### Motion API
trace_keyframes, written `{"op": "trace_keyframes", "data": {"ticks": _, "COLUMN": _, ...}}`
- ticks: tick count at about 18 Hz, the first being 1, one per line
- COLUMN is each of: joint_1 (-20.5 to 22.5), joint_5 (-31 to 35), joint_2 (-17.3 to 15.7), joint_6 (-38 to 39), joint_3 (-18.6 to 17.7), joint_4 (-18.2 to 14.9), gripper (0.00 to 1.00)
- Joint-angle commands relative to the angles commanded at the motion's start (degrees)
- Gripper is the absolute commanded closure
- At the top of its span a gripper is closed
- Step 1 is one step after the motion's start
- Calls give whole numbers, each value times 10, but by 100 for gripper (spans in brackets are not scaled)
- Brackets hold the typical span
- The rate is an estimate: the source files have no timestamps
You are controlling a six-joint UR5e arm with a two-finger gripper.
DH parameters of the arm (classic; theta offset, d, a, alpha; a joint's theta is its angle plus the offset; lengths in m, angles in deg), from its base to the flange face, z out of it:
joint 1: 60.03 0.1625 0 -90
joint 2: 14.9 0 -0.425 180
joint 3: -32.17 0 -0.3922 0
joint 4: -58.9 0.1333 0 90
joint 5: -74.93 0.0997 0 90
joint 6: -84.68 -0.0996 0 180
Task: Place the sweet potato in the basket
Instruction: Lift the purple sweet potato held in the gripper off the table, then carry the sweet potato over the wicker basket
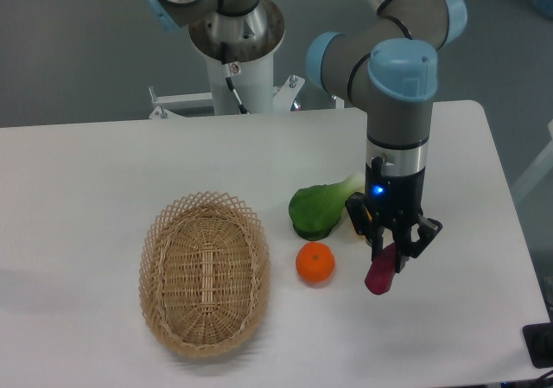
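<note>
The gripper (pixel 390 254) points down over the right part of the table (pixel 86 181). Its fingers are closed on the sweet potato (pixel 380 272), pinching it near its top end. The sweet potato is tilted, with its low end down and to the left. That end hangs well above the table.

The orange (pixel 315 263) sits just left of the sweet potato, a little apart from it. The green leafy vegetable (pixel 321 208) lies just behind the orange, next to the gripper. A bit of something yellow peeks out behind the gripper, mostly hidden.

The basket (pixel 205 271) is on the left, near the front of the table. It is well apart from the sweet potato, with the orange between them.
</note>
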Motion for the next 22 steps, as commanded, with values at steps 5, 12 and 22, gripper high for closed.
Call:
{"op": "trace_keyframes", "data": {"ticks": 5, "joint_1": -7, "joint_5": 2, "joint_2": -10, "joint_6": 20, "joint_3": -15, "joint_4": -1, "gripper": 62}}
{"op": "trace_keyframes", "data": {"ticks": 12, "joint_1": -71, "joint_5": 53, "joint_2": -41, "joint_6": 79, "joint_3": -88, "joint_4": 2, "gripper": 62}}
{"op": "trace_keyframes", "data": {"ticks": 22, "joint_1": -243, "joint_5": 169, "joint_2": -2, "joint_6": 241, "joint_3": -94, "joint_4": 8, "gripper": 58}}
